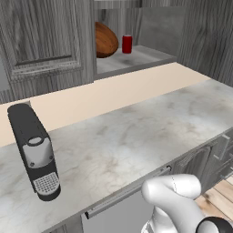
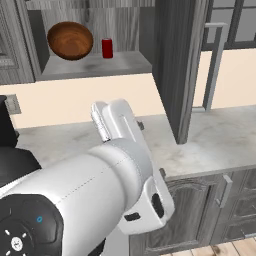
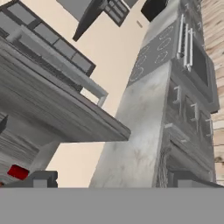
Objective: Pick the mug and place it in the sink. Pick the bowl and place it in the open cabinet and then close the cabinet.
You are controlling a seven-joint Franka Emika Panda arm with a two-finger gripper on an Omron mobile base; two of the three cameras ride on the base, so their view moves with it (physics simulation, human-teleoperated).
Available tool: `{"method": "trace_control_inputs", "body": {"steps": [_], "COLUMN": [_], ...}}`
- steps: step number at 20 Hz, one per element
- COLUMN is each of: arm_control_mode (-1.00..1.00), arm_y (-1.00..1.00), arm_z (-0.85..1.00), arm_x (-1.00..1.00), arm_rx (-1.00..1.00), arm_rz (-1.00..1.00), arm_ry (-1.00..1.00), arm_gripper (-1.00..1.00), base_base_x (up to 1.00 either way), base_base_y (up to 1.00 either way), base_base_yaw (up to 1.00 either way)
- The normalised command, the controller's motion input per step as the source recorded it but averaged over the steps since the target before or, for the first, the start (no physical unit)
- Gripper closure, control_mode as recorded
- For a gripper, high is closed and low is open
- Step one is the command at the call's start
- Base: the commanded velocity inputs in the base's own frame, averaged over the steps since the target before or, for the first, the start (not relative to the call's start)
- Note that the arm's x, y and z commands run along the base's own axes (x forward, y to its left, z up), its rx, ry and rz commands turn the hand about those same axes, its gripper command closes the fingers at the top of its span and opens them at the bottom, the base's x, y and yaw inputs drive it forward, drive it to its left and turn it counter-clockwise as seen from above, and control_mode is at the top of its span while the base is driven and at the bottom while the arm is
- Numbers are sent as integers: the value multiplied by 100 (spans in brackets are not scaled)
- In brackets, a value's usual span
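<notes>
Reading from left to right, you find a black coffee machine lying on the marble counter, then the open cabinet, on whose shelf the bowl rests tilted on its side with the soda can upright just beside it on the right, and finally the swung-out cabinet door with its silver bar handle. In the hand view the gripper stands released, its jaws wide apart and holding nothing; the soda can shows as a red patch at the lower left of that rolled view, off to one side of the jaws rather than between them. Judge the coming move as a reach to the open cabinet door to swing it closed: the door edge projects on the right, and the counter below offers free room.
</notes>
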Motion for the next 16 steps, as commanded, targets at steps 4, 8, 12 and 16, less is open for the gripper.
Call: {"method": "trace_control_inputs", "body": {"steps": [4, 8, 12, 16], "arm_control_mode": [-100, -100, -100, -100], "arm_y": [-52, -44, -16, 0], "arm_z": [-9, -46, -55, -56], "arm_x": [-1, 0, 4, 24], "arm_rx": [28, 43, 31, 22], "arm_rz": [0, -5, -16, -22], "arm_ry": [1, 5, 1, 0], "arm_gripper": [-100, -100, -100, -100], "base_base_x": [0, 0, 0, 0], "base_base_y": [0, 0, 0, 0], "base_base_yaw": [0, 0, 0, 0]}}
